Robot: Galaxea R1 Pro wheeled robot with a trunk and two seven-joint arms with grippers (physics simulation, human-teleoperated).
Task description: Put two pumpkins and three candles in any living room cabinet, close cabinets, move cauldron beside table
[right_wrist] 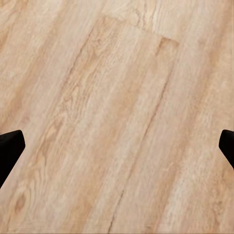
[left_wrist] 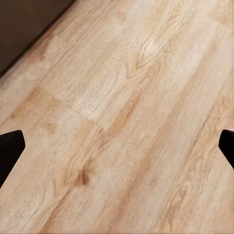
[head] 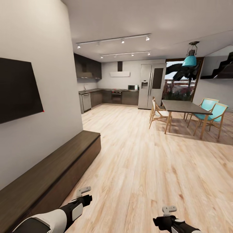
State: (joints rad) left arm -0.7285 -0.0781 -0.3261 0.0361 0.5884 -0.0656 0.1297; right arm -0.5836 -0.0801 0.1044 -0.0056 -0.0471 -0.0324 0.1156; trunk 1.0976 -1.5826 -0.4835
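Note:
The long, low, dark brown cabinet [head: 48, 174] runs along the left wall under a black wall screen [head: 17, 90]; its flat top is bare and its front panels look shut. My left gripper [head: 83, 191] hangs just right of the cabinet's front, above the wood floor. It is open in the left wrist view, with its black fingertips [left_wrist: 9, 148] wide apart over bare planks and the cabinet's dark face [left_wrist: 24, 24] at one corner. My right gripper [head: 169, 209] is open too, with nothing between its fingertips [right_wrist: 9, 146]. The pumpkins, candles, cauldron and living-room table are out of view.
Light wood floor [head: 136, 155] stretches ahead to a dark kitchen [head: 106, 95] with a steel fridge [head: 151, 84]. At the right stands a tall dining set: a dark top [head: 184, 106], wooden chairs [head: 157, 114] and teal chairs [head: 213, 113].

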